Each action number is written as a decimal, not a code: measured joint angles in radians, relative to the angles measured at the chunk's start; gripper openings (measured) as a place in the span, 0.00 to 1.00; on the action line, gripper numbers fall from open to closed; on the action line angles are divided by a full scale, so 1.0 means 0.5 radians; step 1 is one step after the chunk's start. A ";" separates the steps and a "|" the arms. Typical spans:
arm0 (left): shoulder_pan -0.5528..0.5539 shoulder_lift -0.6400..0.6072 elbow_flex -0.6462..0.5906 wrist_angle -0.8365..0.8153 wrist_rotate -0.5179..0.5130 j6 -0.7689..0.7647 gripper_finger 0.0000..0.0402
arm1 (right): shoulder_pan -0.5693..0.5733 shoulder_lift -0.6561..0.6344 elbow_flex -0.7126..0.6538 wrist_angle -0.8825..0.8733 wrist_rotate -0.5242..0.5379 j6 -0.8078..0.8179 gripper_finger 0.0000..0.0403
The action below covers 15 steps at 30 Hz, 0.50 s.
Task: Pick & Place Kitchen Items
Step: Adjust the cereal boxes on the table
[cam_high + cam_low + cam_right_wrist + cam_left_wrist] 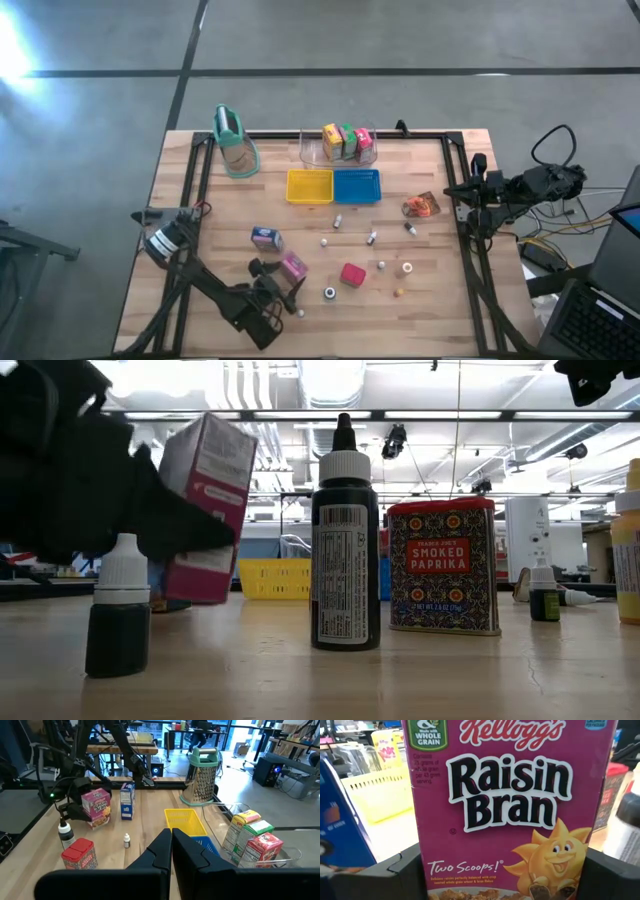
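While the right arm waited folded at the table's right edge, the left arm reached across the near left part of the wooden table [220, 230]. At the far edge stood a clear bin [312, 152] holding yellow, green and pink cartons [347, 141], with a grater-like container [233, 142] to its left. Just in front of the bin lay a yellow tray [309, 186] and a blue tray [357, 186], side by side and touching. The left gripper [290, 280] held its fingers spread wide and clamped on the pink Raisin Bran carton [510, 810], one finger [395, 880] on each side face of the box; the low view showed the carton tilted and clear of the table top. A blue carton [266, 238] lay just left and farther from it. To its right stood the red paprika tin [352, 275], and an orange pouch [421, 206] lay nearer the right side. Small dropper bottles [371, 238] were scattered across the middle. The right gripper [171, 845] had its fingers pressed together, holding nothing.
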 joint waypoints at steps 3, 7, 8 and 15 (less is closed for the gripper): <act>0.012 0.058 0.001 0.061 0.001 -0.021 0.88 | 0.000 0.000 0.000 0.000 0.000 0.000 0.02; 0.019 0.118 0.001 0.086 -0.009 -0.125 0.88 | 0.000 0.000 0.000 0.000 0.000 0.000 0.02; 0.022 0.132 0.002 0.085 -0.017 -0.149 0.88 | 0.000 0.000 0.001 0.000 0.000 0.000 0.02; 0.022 0.153 0.005 0.083 -0.021 -0.183 0.88 | 0.000 0.000 0.001 0.000 0.000 0.000 0.02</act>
